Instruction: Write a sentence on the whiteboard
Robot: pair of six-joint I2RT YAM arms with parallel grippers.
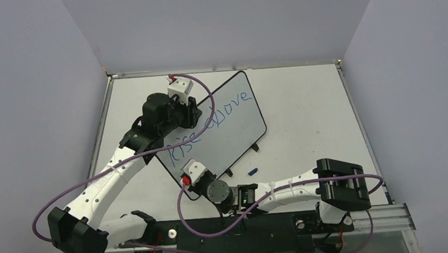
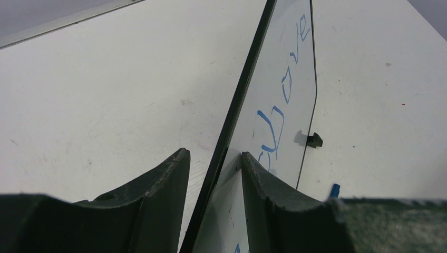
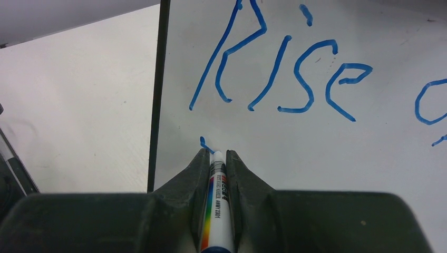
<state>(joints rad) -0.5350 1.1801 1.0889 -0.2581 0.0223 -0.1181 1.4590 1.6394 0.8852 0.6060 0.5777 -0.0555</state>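
Observation:
The whiteboard (image 1: 237,134) lies tilted in the middle of the table, with the sentence (image 1: 209,123) reading "Rise above" in blue in one line. My left gripper (image 1: 192,114) straddles the board's upper left edge; in the left wrist view (image 2: 213,153) its fingers (image 2: 263,195) close on the black frame and the board (image 2: 301,116). My right gripper (image 1: 190,173) is shut on a white marker (image 3: 219,200) with a rainbow stripe. Its tip touches the board (image 3: 316,158) below "Rise" (image 3: 284,74), at a short blue stroke (image 3: 203,142).
A small blue marker cap (image 1: 252,173) lies on the table near the board's lower edge and also shows in the left wrist view (image 2: 334,190). The board's black feet (image 1: 256,147) stick out along that edge. Grey walls surround the white table (image 1: 303,97).

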